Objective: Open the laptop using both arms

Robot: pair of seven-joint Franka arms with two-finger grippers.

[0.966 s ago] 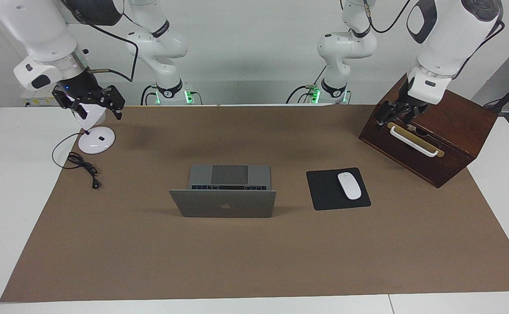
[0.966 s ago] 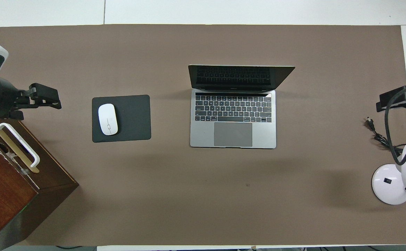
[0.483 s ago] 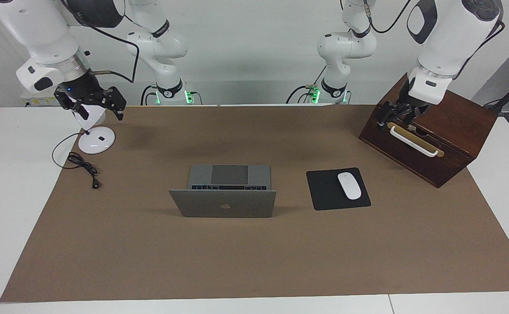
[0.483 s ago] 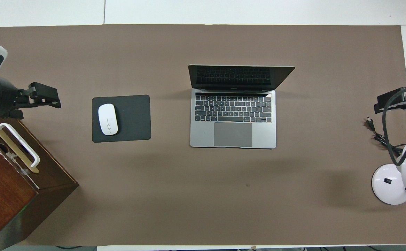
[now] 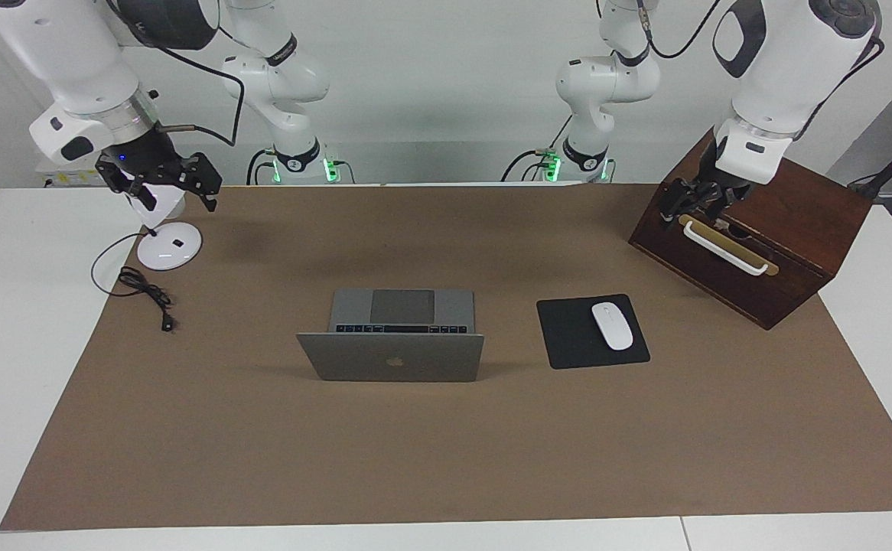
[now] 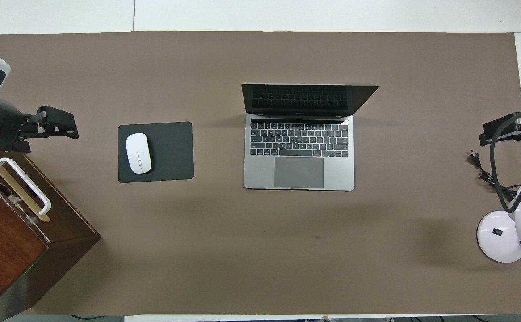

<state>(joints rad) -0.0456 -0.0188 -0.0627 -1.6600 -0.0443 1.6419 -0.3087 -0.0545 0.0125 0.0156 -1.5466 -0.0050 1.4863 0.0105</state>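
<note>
The silver-grey laptop (image 5: 391, 337) (image 6: 299, 152) stands open in the middle of the brown mat. Its lid is upright along the edge farther from the robots, with the apple logo showing in the facing view. The dark keyboard (image 6: 299, 139) and the trackpad lie uncovered. My left gripper (image 5: 695, 200) (image 6: 57, 123) hangs open over the mat beside the wooden box (image 5: 790, 229), holding nothing. My right gripper (image 5: 161, 187) (image 6: 504, 130) is open in the air beside the white desk lamp (image 5: 169, 246). Neither gripper touches the laptop.
A black mouse pad (image 5: 564, 340) with a white mouse (image 5: 613, 325) lies beside the laptop toward the left arm's end. The lamp's black cable (image 5: 144, 289) trails on the mat at the right arm's end. The wooden box (image 6: 14, 250) fills the corner near the left arm.
My right gripper has shifted slightly beside the lamp. The laptop and my left arm have not moved.
</note>
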